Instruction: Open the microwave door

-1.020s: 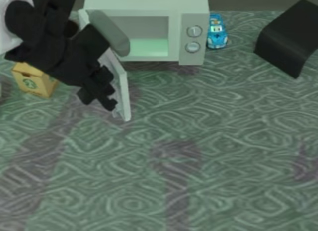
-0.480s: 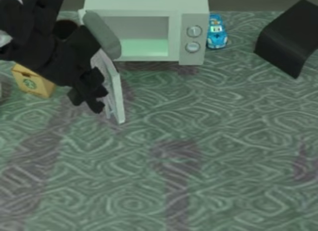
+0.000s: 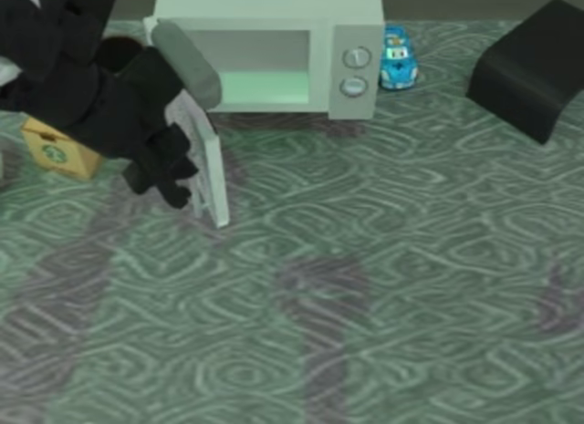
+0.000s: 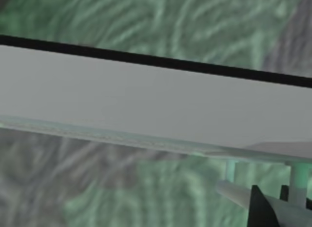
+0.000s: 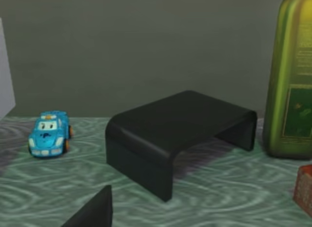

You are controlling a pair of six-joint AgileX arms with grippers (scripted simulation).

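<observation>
The pale microwave stands at the back centre of the table, its pale green interior exposed. The microwave door is swung out toward the front left, standing nearly edge-on. My left gripper is on the door's outer side, near its free end, shut on the slim handle. In the left wrist view the door fills the frame as a grey band. Only a dark part of my right gripper shows, in the right wrist view, far from the microwave.
A blue toy car sits right of the knob panel. A black angular box stands at the back right, with a green bottle beside it. A yellow-brown carton lies under my left arm.
Over the last second the door swung further open to the left with my left gripper on its handle. Since half a second ago hardly anything has moved.
</observation>
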